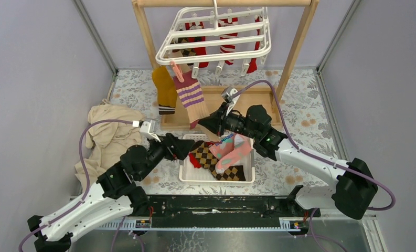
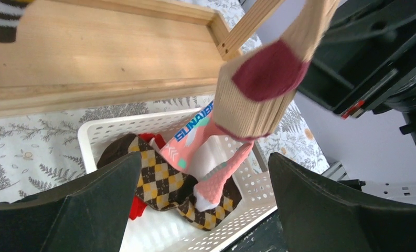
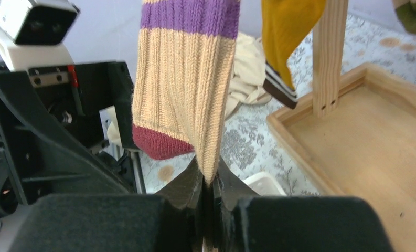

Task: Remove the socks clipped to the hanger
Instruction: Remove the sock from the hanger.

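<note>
Tan ribbed sock with purple stripes and maroon toe (image 3: 184, 79): clipped at near-left of white plastic grid hanger (image 1: 216, 37), hanging limp. My right claw (image 3: 210, 184) pinches its lower edge; left claw (image 2: 205, 205) spread, empty. Soft, light, stretchy, so I'd grip low and pull steadily.

Blue "SUNAIB" lettering on pink sock (image 2: 194, 140), end hidden.

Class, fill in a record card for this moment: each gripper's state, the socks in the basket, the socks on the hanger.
Right gripper: shut on the striped tan sock hanging from the hanger
Left gripper: open, empty, near the basket
In basket: argyle sock, pink sock
Also clipped: mustard sock, red socks
</note>
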